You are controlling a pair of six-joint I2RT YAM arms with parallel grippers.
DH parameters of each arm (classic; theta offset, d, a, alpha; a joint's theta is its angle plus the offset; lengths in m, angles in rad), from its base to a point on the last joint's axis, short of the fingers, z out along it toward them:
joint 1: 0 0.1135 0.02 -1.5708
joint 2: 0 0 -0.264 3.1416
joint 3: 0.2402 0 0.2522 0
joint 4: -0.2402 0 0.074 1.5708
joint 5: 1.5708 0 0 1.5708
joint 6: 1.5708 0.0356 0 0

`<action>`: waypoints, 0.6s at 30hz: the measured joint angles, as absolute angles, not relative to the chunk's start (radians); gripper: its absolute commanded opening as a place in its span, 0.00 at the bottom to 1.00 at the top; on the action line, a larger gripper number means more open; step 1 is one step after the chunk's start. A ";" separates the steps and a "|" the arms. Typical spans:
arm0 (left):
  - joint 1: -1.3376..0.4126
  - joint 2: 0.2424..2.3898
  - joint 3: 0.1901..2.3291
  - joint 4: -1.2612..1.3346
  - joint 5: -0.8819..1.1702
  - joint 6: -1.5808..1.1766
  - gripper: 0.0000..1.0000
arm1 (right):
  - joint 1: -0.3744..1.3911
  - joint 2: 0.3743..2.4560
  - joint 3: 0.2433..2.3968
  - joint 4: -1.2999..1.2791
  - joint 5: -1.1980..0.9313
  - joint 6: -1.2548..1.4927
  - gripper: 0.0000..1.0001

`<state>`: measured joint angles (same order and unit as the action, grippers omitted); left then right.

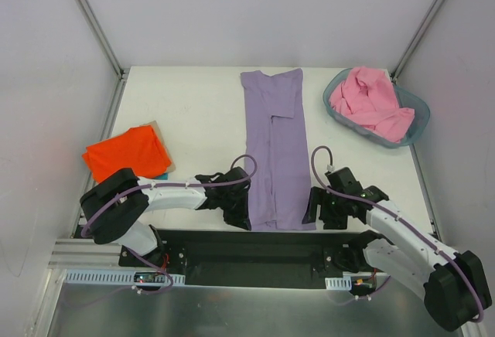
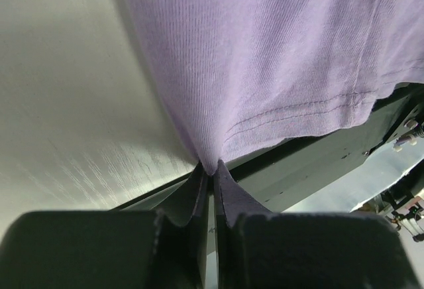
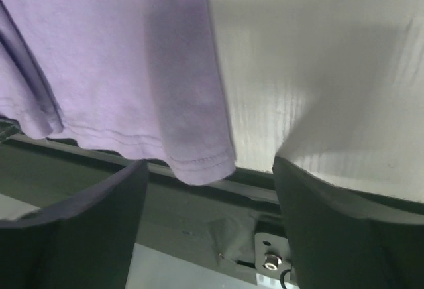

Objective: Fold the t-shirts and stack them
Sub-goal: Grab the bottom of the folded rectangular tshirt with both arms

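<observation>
The lavender t-shirt (image 1: pixel 274 148) lies as a long narrow strip down the middle of the table, sides folded in, hem at the near edge. My left gripper (image 1: pixel 241 215) is at its near left corner, shut on the hem (image 2: pixel 211 163). My right gripper (image 1: pixel 313 212) is open beside the near right corner; the hem corner (image 3: pixel 202 166) hangs between its fingers, untouched. The orange-red t-shirt (image 1: pixel 128 151) lies folded at the left on top of the teal one (image 1: pixel 162 175). The pink t-shirt (image 1: pixel 370 103) is bunched in the basket.
The grey-blue plastic basket (image 1: pixel 415 113) stands at the back right. A black mounting rail (image 1: pixel 263 248) runs along the table's near edge under the shirt's hem. Enclosure walls and metal posts ring the table.
</observation>
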<state>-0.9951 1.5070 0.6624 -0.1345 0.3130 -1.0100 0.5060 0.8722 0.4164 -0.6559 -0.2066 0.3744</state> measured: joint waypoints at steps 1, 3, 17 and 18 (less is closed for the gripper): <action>-0.995 1.507 0.662 -0.134 0.313 -1.010 0.00 | 0.506 0.879 0.416 -0.652 -0.212 0.373 0.64; -0.995 1.505 0.659 -0.130 0.314 -1.011 0.00 | 0.505 0.904 0.412 -0.629 -0.229 0.377 0.55; -0.995 1.486 0.649 -0.129 0.317 -1.011 0.00 | 0.504 0.894 0.337 -0.510 -0.331 0.390 0.01; -0.996 1.475 0.642 -0.129 0.321 -1.011 0.00 | 0.504 0.871 0.326 -0.509 -0.344 0.393 0.01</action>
<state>-0.9962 1.4746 0.6422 -0.1291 0.3206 -1.0107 0.5037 0.8711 0.3256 -0.5095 -0.3443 0.3931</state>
